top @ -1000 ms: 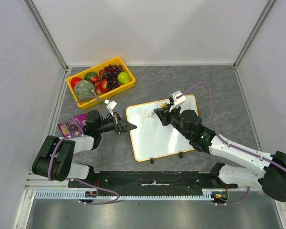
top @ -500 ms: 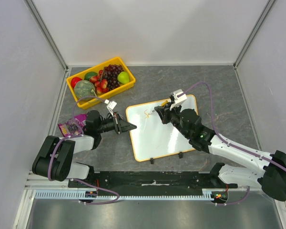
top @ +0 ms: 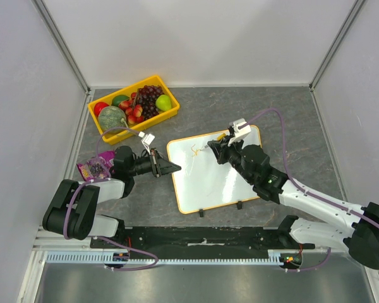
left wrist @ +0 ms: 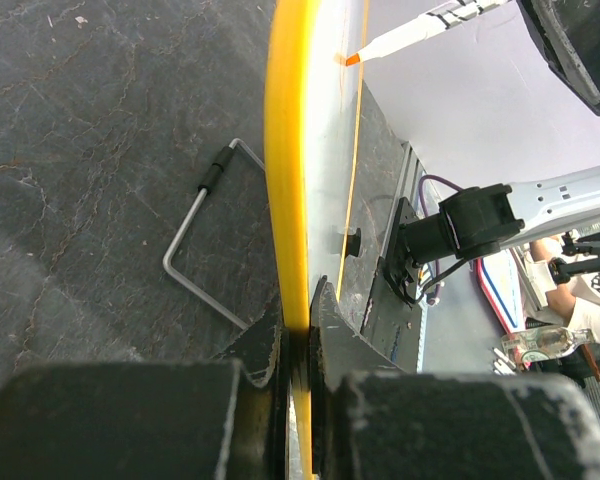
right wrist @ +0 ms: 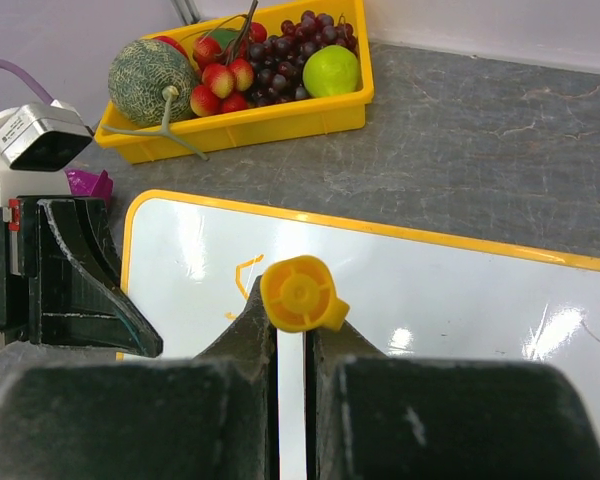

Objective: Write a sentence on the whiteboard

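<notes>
The whiteboard (top: 218, 180) with its orange-yellow rim stands tilted on the grey table. My left gripper (top: 174, 168) is shut on its left rim (left wrist: 288, 180), with one jaw on each side of the rim (left wrist: 298, 312). My right gripper (top: 216, 150) is shut on an orange marker, whose yellow end cap (right wrist: 298, 293) shows between the fingers (right wrist: 292, 322). The marker tip (left wrist: 351, 59) is at the board's upper left. The sentence is only a few short orange strokes, also visible in the right wrist view (right wrist: 242, 278).
A yellow fruit crate (top: 170, 115) with melon, grapes and apples stands at the back left and also shows in the right wrist view (right wrist: 280, 118). A purple packet (top: 93, 167) lies by the left arm. A wire stand (left wrist: 202, 250) lies under the board's rim.
My right gripper has shifted slightly to the right along the top of the board with the marker. The left gripper and the board have not moved.
</notes>
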`<action>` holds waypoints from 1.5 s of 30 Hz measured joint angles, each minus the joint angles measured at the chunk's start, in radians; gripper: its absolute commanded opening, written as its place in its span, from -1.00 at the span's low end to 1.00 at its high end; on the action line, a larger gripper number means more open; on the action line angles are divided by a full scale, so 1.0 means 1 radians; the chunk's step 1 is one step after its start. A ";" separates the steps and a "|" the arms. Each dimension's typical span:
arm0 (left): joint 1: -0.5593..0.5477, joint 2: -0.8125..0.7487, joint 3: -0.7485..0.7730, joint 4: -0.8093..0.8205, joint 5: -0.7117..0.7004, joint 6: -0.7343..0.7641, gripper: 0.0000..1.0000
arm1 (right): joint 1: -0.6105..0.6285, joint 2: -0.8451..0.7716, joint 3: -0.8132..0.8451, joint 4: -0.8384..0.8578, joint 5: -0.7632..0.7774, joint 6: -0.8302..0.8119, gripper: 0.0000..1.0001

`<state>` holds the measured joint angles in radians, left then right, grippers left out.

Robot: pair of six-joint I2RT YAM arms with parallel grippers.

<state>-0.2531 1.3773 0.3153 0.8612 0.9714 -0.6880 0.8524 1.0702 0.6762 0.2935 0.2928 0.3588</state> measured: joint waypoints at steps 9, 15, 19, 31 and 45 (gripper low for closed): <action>0.000 0.001 0.000 -0.001 -0.001 0.000 -0.96 | -0.001 -0.017 -0.032 0.003 -0.037 0.009 -1.00; 0.000 0.001 0.000 -0.001 -0.001 0.000 -0.96 | -0.001 -0.016 -0.032 0.005 -0.037 0.009 -1.00; 0.000 0.001 0.000 -0.002 -0.001 0.000 -0.96 | -0.001 -0.011 -0.029 0.010 -0.032 0.009 -1.00; 0.000 0.001 0.000 -0.001 -0.001 0.000 -0.96 | -0.001 0.011 0.003 0.008 0.005 0.008 -1.00; 0.000 0.001 0.000 0.000 0.000 0.000 -0.96 | -0.004 -0.008 0.003 -0.014 0.045 0.009 -1.00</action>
<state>-0.2527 1.3785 0.3153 0.8612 0.9714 -0.6880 0.8486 1.0622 0.6796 0.2798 0.3378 0.3676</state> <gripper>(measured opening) 0.077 0.078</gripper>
